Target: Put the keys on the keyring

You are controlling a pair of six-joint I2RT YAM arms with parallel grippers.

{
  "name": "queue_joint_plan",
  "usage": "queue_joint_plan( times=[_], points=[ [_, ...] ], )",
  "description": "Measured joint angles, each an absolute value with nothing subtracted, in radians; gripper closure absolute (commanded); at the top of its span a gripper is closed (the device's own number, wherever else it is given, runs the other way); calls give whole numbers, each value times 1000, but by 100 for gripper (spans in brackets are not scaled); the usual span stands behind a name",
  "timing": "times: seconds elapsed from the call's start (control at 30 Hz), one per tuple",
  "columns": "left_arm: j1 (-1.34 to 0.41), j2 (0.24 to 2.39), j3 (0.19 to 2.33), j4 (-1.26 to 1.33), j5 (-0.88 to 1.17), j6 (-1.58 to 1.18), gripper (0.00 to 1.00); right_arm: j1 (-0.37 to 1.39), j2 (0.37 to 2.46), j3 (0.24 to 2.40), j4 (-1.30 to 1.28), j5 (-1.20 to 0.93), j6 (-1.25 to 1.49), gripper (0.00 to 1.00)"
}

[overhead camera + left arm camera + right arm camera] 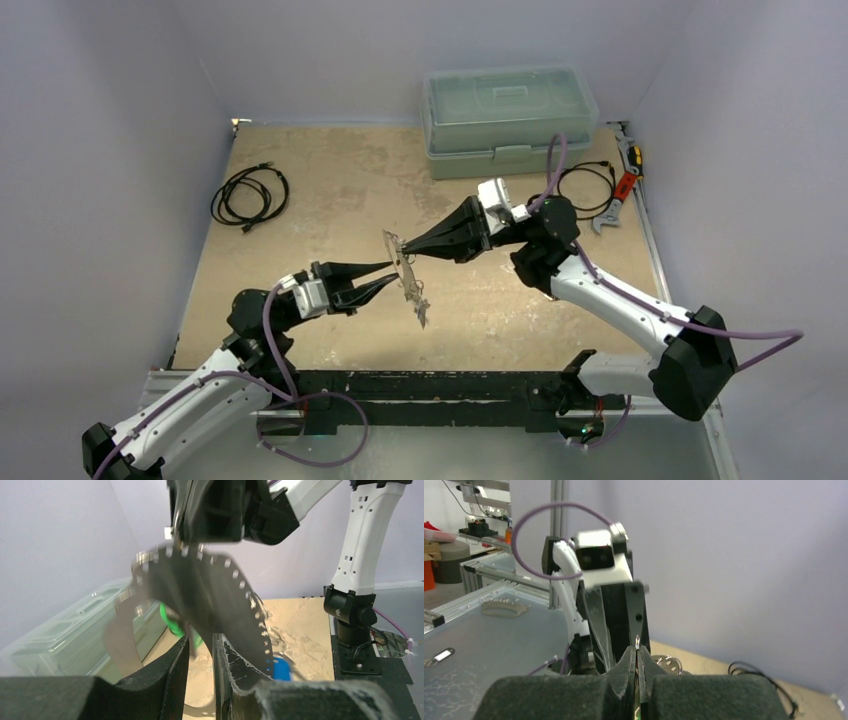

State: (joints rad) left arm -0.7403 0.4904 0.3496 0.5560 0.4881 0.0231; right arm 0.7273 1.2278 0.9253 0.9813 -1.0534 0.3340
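Observation:
The keyring, a grey metal hoop with a row of holes, hangs edge-on above the middle of the table. My right gripper is shut on its upper edge; a thin metal rim shows between its pressed fingers. My left gripper is open, its fingers right at the hoop's lower part. A key with a green head hangs just beyond the fingertips. A key with a blue head hangs lower right. I cannot tell whether they are threaded on the hoop. Other keys are hidden.
A clear plastic box stands at the back. A black cable coil lies at the left, another at the right next to a red-handled wrench. A black rail runs along the near edge.

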Motion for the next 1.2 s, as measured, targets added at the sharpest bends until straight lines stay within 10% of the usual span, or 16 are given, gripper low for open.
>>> queue_joint_plan(
  times=[1.2],
  points=[
    [-741,483,350,612,528,19,82,768,1251,891,822,-1072,244,100]
  ],
)
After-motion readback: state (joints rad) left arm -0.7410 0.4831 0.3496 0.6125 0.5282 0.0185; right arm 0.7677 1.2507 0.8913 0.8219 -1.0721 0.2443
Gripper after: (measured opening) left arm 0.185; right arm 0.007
